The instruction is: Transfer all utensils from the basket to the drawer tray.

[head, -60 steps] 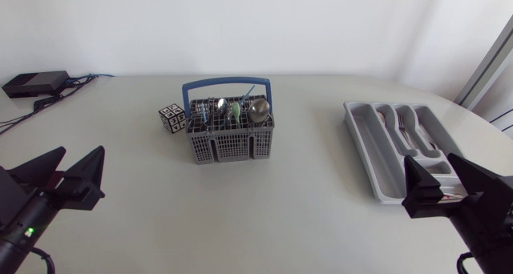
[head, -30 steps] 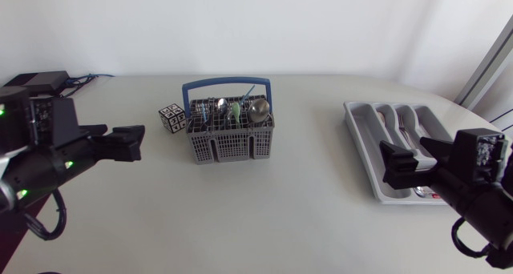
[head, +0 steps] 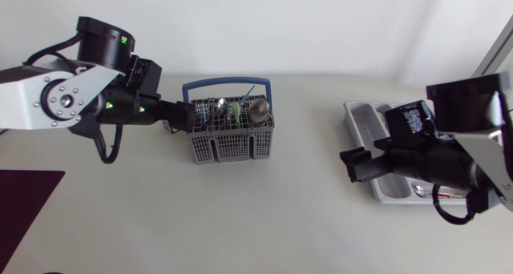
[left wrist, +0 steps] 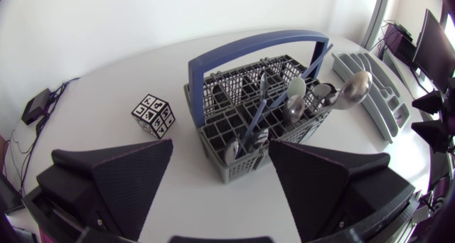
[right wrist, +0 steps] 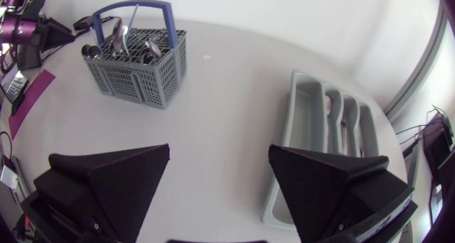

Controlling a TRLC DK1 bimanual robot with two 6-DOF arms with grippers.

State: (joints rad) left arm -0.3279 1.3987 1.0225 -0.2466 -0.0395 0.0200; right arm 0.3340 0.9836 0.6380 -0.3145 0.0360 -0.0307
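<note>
Looks barely started. Nearest, right gripper [right wrist: 220,151] wide open and empty, just short of the drawer tray [right wrist: 302,115]; left gripper [left wrist: 220,150] equally wide, empty, close beside the basket [head: 232,146]. Farther off, several utensils [left wrist: 298,104] upright in that basket, awaiting transfer; a few spoons [right wrist: 348,119] lying in the tray already.

You are operating in a robotics lab: a plain white surface [head: 264,210] carries a small cube [left wrist: 153,115] printed with black-and-white marker patterns and a flat black box [left wrist: 34,105] trailing cables.
</note>
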